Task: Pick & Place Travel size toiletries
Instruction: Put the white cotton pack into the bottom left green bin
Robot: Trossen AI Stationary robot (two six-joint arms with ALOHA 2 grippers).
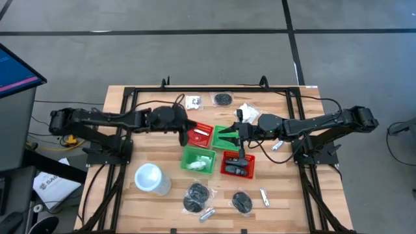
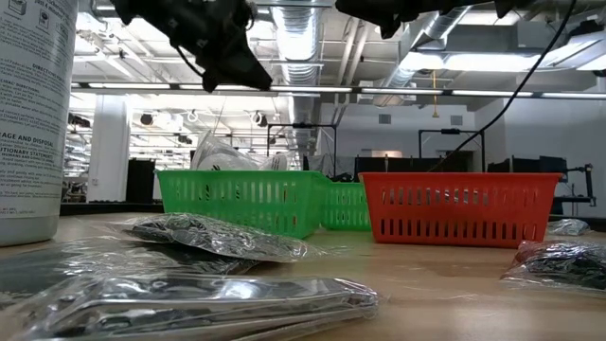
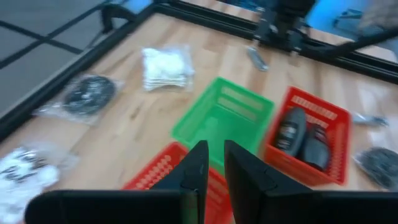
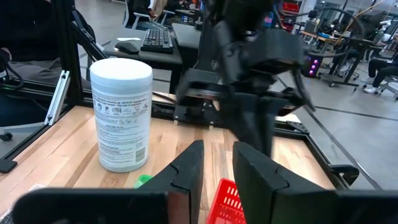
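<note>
both arms are up over the four square plastic baskets in the middle of the wooden table (image 1: 123, 201). the left gripper (image 3: 213, 163) hovers over the red basket (image 1: 200, 135) at the back, fingers nearly together with just a thin gap, nothing in them. the right gripper (image 4: 217, 160) sits above the empty green basket (image 3: 222, 118), also narrowly parted and empty. dark tubes (image 3: 303, 137) lie in the other red basket (image 3: 339, 144), a white crinkly packet (image 1: 200, 166) in the near green basket (image 1: 188, 156). black round bundles in clear wrap (image 1: 195, 195) lie loose near the front edge, beside the large white round tub (image 1: 149, 177).
</note>
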